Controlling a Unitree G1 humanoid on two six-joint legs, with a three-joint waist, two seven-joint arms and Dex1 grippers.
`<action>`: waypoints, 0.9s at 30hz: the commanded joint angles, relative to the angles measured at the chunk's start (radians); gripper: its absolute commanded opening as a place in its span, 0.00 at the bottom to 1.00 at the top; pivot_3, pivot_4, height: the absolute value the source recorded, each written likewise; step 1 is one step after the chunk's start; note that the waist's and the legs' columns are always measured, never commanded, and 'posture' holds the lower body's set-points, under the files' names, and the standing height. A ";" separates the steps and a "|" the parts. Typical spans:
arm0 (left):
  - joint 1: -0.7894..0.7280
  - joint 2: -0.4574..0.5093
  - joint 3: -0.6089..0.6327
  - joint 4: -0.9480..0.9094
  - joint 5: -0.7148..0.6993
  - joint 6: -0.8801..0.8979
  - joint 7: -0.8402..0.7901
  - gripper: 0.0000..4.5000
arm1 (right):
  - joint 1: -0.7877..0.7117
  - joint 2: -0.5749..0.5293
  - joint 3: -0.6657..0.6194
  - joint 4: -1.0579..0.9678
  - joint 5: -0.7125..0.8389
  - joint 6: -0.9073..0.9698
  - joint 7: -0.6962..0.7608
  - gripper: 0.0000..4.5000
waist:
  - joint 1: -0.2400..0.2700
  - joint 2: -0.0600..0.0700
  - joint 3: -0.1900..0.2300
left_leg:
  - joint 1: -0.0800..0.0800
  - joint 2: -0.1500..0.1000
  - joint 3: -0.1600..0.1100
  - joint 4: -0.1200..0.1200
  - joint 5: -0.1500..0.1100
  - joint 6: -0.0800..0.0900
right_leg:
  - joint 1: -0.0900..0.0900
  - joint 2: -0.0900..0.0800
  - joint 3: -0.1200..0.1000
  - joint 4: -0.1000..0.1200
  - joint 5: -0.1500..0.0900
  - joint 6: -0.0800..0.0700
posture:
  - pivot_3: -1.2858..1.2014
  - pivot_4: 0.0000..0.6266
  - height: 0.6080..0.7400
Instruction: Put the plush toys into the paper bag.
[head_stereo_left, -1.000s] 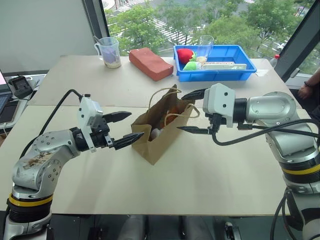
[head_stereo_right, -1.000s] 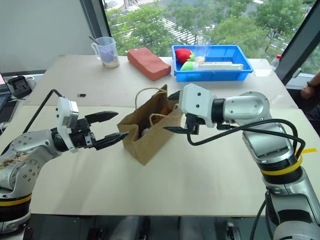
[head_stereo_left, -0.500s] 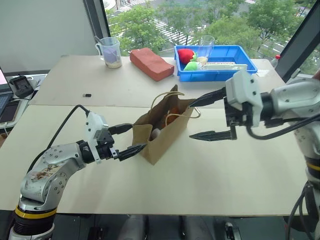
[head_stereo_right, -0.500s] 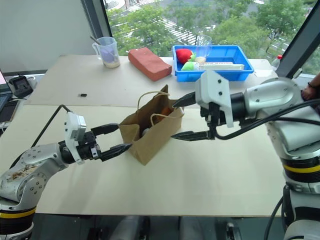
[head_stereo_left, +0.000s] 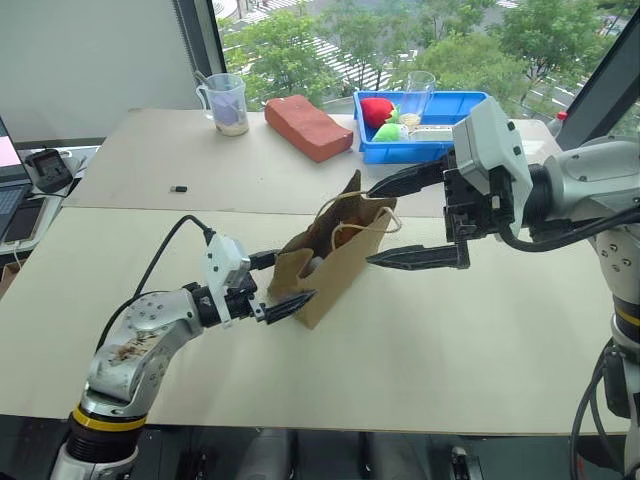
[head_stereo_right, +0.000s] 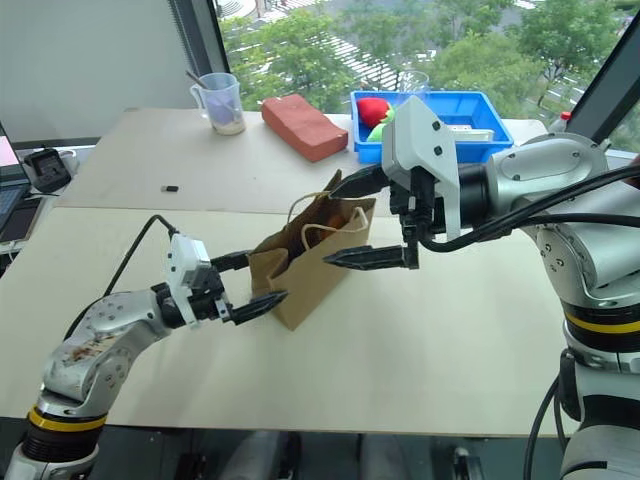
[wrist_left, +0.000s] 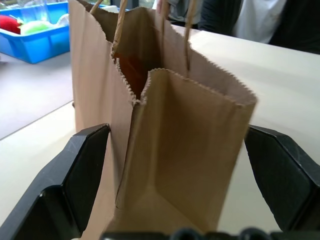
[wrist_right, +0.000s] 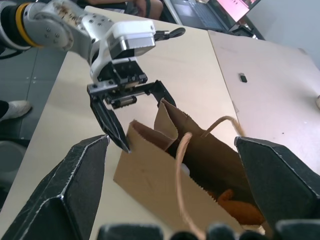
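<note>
On the near table, head views: paper bag (head_stereo_left: 330, 262) upright, toys inside — white (head_stereo_left: 314, 265) and orange (head_stereo_left: 345, 236) showing. Left gripper (head_stereo_left: 277, 283) spread astride its near end; right gripper (head_stereo_left: 405, 220) spread above. Left wrist view: bag between fingers (wrist_left: 82, 172). Right wrist view: bag's mouth below — fingers (wrist_right: 77, 185) wide.

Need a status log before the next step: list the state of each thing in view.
paper bag: upright, mouth open, something white and orange inside
left gripper: open, fingers astride the bag's end
right gripper: open, empty, above the bag
blue bin: holds red and green items
</note>
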 joint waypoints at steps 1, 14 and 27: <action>-0.012 -0.032 -0.026 0.001 0.051 -0.042 0.047 1.00 | -0.060 0.012 -0.017 -0.013 0.000 -0.005 -0.027 0.99 | 0.000 0.000 0.000 | 0.000 0.000 0.000 0.000 0.000 0.000 | 0.000 0.000 0.000 0.000 0.000 0.000 | 0.52 0.24 1.00; -0.021 -0.090 -0.046 0.065 0.131 -0.106 0.085 0.29 | -0.086 0.034 -0.011 -0.047 0.036 0.046 -0.063 1.00 | 0.002 0.000 0.000 | 0.000 0.000 0.000 0.000 0.000 0.000 | 0.000 0.000 0.000 0.000 0.000 0.000 | 0.52 0.24 1.00; -0.185 0.049 0.005 0.176 -0.066 -0.056 -0.280 0.01 | -0.192 -0.060 -0.125 0.058 0.132 0.199 -0.057 1.00 | 0.004 0.000 0.000 | -0.003 0.000 0.000 0.001 0.000 0.000 | -0.002 0.000 -0.001 0.001 0.000 0.000 | 0.52 0.24 1.00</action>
